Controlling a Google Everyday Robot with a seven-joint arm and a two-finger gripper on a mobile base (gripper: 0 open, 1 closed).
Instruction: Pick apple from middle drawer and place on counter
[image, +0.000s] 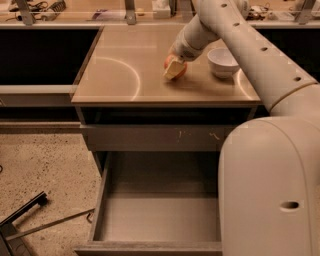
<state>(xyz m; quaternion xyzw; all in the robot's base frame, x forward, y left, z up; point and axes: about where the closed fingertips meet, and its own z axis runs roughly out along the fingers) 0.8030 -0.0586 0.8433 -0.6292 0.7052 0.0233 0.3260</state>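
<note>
The small red-orange apple (183, 70) sits low on the glossy tan counter (120, 75), left of the white bowl. My gripper (175, 69) reaches down from the right and is shut on the apple. One pale finger (171, 71) crosses the apple's front; the other is hidden behind it. The apple looks to be touching the counter top. The middle drawer (160, 215) is pulled open below, and its smooth floor is bare.
A white bowl (223, 61) stands on the counter right of the apple. The drawer front with pale scratch marks (200, 136) is closed above the open drawer. My arm's big housing (270, 190) fills the lower right. Dark metal parts (25, 215) lie on the speckled floor at left.
</note>
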